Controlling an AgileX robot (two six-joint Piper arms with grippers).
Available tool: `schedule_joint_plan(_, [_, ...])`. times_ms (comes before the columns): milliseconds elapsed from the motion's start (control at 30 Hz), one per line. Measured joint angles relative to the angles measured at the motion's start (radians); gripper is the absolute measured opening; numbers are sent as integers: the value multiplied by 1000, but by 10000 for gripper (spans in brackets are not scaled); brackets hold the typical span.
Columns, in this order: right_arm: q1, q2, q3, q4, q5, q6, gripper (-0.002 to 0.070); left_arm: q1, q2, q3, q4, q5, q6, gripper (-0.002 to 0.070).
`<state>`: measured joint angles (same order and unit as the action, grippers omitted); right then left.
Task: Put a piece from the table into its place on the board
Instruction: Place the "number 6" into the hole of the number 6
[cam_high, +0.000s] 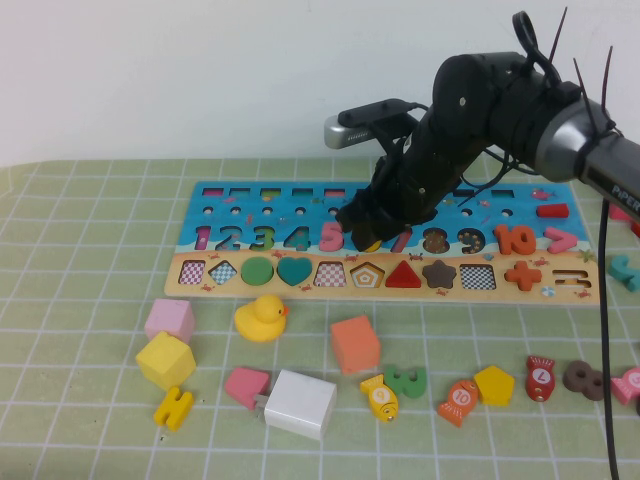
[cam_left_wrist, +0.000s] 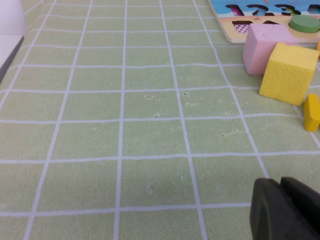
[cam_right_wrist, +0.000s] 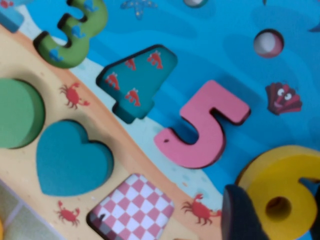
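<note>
The yellow piece (cam_high: 371, 243), a numeral 6, sits low over the board (cam_high: 300, 200) between the pink 5 (cam_high: 331, 237) and the red 7. My right gripper (cam_high: 366, 228) is shut on it from above. In the right wrist view the piece (cam_right_wrist: 280, 185) lies against the blue board (cam_right_wrist: 210, 40) next to the 5 (cam_right_wrist: 205, 127), with a dark finger (cam_right_wrist: 245, 215) on its edge. My left gripper (cam_left_wrist: 282, 210) is shut and empty, hovering over the green grid table (cam_left_wrist: 150, 125) away from the board.
In front of the board lie a yellow duck (cam_high: 262, 318), pink cube (cam_high: 169, 320), yellow pentagon block (cam_high: 165, 360), yellow H (cam_high: 173, 408), white block (cam_high: 300, 403), orange cube (cam_high: 355, 343), green 3 (cam_high: 406, 381) and several fish pieces to the right.
</note>
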<state>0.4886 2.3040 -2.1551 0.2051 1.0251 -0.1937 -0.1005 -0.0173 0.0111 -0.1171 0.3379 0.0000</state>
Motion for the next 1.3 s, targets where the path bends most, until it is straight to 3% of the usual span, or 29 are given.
schedule_joint_plan(567, [0, 4, 0, 2, 0, -14, 298, 0, 0, 0, 0, 0, 0, -2])
schedule_joint_plan(867, [0, 4, -16, 6, 20, -15, 402, 0, 0, 0, 0, 0, 0, -2])
schedule_joint_plan(1100, [0, 6, -152, -21, 110, -17, 414, 0, 0, 0, 0, 0, 0, -2])
schedule_joint_plan(1200, [0, 4, -211, -58, 151, -17, 368, 0, 0, 0, 0, 0, 0, -2])
schedule_joint_plan(1300, [0, 4, -226, -71, 185, -17, 199, 0, 0, 0, 0, 0, 0, -2])
